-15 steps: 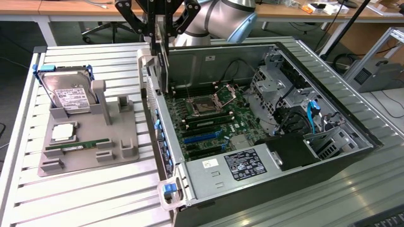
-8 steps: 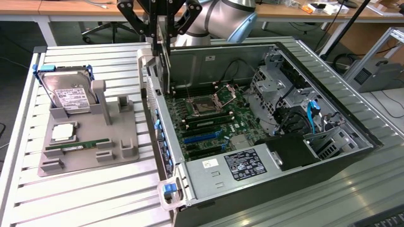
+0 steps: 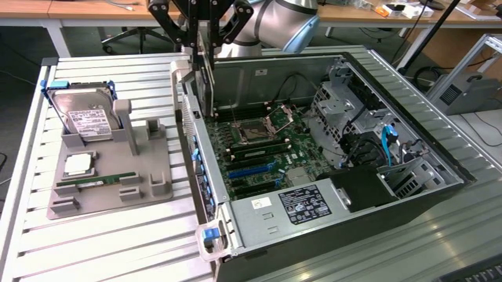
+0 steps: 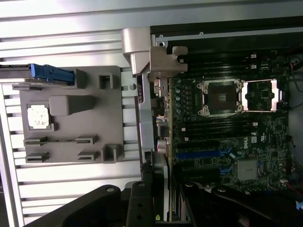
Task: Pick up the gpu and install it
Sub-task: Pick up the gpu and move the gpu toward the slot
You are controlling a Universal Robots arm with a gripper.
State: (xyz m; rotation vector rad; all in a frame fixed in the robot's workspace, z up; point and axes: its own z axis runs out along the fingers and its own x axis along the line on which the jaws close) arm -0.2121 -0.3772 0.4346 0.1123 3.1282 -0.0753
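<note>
Over the open computer case [image 3: 259, 73], end effector [image 3: 204, 40] closed partway on the gpu [image 3: 207, 82], card held upright.

A slatted aluminium counter [image 3: 117, 247] carries two things. An open desktop computer case [image 3: 259, 76] lies on its side with its interior facing up, taking the half of the counter toward the exterior view's right and reaching toward the near edge. Just beside it, toward the edge on the exterior view's left, a grey moulded parts tray [image 3: 117, 161] lies flat, with bare slats between it and the near corner.
</note>
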